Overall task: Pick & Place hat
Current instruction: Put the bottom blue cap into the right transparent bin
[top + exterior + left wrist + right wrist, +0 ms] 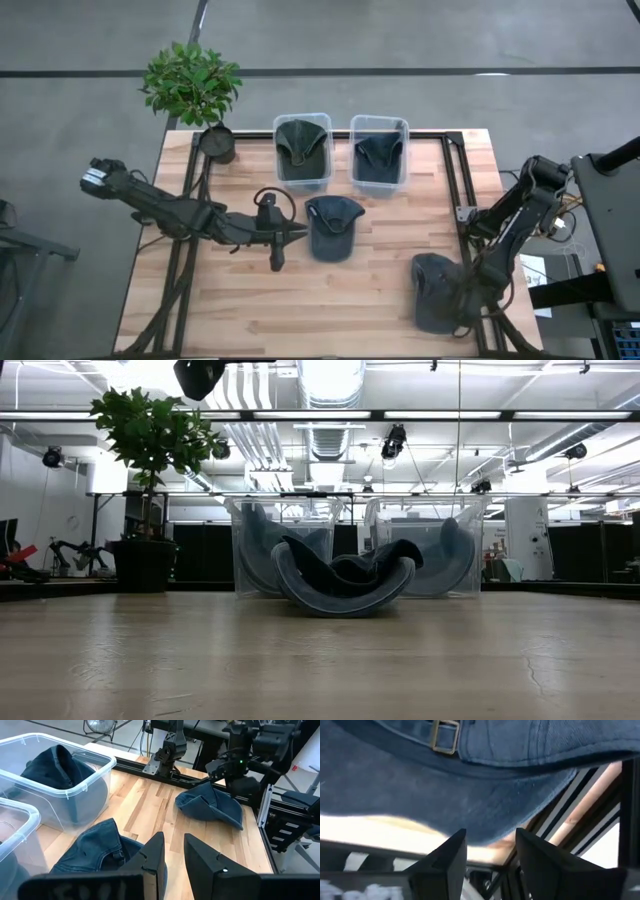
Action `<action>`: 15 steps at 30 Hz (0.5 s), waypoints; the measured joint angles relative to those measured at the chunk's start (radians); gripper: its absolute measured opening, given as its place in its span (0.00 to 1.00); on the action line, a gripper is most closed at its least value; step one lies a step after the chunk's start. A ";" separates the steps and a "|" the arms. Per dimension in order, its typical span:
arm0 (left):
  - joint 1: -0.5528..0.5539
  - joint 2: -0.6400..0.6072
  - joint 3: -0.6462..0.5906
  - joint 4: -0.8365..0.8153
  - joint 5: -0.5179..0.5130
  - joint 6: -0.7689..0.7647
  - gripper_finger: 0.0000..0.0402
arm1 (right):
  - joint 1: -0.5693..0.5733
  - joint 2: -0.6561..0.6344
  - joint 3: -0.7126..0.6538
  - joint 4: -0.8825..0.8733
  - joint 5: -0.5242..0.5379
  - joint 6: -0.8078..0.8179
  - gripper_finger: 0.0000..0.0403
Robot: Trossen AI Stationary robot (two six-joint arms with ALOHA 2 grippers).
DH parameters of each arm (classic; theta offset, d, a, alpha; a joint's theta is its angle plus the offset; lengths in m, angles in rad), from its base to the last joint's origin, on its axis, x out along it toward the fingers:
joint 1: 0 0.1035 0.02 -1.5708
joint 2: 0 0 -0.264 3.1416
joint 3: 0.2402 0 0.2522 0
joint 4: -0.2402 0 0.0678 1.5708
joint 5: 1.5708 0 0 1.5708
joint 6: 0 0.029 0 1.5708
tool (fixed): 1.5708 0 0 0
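A blue hat (436, 292) lies near the table's near right corner, its brim (470, 805) reaching over the black edge rail. My right gripper (462, 300) points down at that brim, and its fingers (490, 837) stand open just below the brim's edge. A second blue hat (333, 228) rests upside down in the middle of the table, also seen in the low view (345, 582). My left gripper (175, 857) hovers beside the middle hat (97, 851), its fingers slightly apart with nothing between them. My right gripper stands open at the edge of the hat's brim (492, 832), coming from above. Whether a finger still touches the brim, I cannot tell. The hat lies on the table.
Two clear bins stand at the far side, one (302, 118) holding a green hat and one (379, 120) holding a blue hat. A potted plant (192, 85) stands at the far left corner. Black rails (462, 190) run along the table's edges.
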 joint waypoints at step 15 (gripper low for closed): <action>0.000 0.000 0.000 0.000 0.000 -0.022 0.16 | -0.001 0.191 0.026 0.051 -0.197 -0.078 0.43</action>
